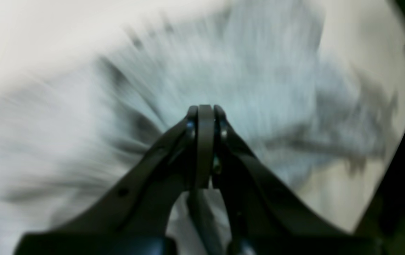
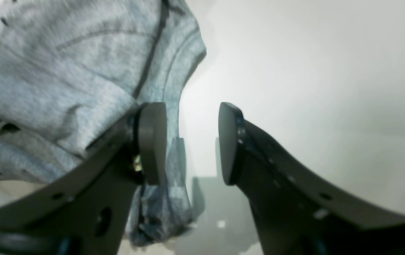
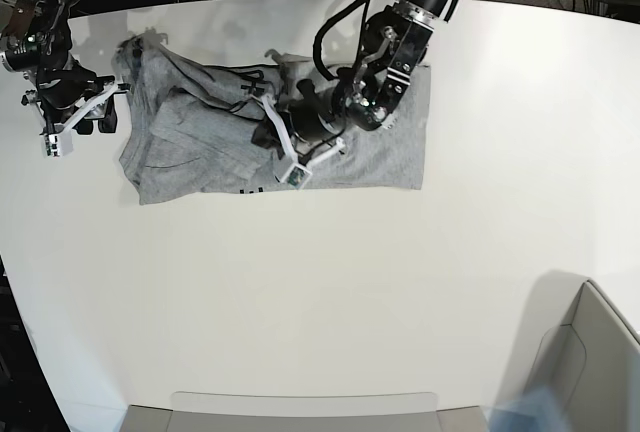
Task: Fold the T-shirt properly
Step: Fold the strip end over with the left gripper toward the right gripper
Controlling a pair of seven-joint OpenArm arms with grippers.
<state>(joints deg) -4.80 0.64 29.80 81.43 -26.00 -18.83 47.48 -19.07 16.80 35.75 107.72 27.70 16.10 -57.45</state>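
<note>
white table (image 3: 330, 282) is carrying the t-shirt (image 3: 390, 157), rumpled across the upper left of the base view. left hand (image 3: 268, 130) is reaching well above its middle, clenched. right hand (image 3: 90, 120) is hovering released at the shirt's left edge, holding nothing.

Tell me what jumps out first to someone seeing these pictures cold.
The rumpled grey T-shirt, spread across the far side of the white table, draws the eye, with the left arm stretched over its middle and the left claw shut above blurred fabric. At the shirt's edge the right claw stands open and empty over bare table, cloth just beside one finger.
</note>
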